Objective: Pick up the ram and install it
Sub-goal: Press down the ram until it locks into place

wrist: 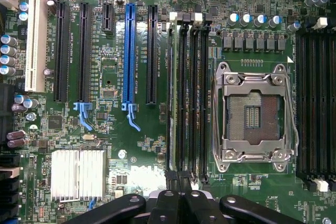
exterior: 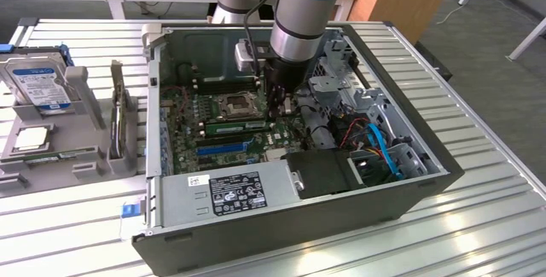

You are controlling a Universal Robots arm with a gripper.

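Observation:
The ram (exterior: pixel 234 125) is a thin green stick standing on edge in a memory slot near the CPU socket (exterior: pixel 237 104) inside the open computer case. In the wrist view the ram (wrist: pixel 170 103) shows edge-on in the outermost black slot of that bank, farthest from the socket (wrist: pixel 254 116). My gripper (exterior: pixel 277 109) reaches down into the case at the stick's end toward the exterior view's right. Its black fingertips (wrist: pixel 178 184) are pressed together, shut, right over that end of the slot bank. I cannot tell whether the tips touch the stick.
The case walls (exterior: pixel 158 130) and drive cage (exterior: pixel 341 91) hem the arm in. A grey power supply (exterior: pixel 226 190) lies at the case front, with blue cables (exterior: pixel 380 149) beside it. Left of the case, a grey holder carries a hard drive (exterior: pixel 38 85), a processor (exterior: pixel 30 137) and an upright card (exterior: pixel 119 117).

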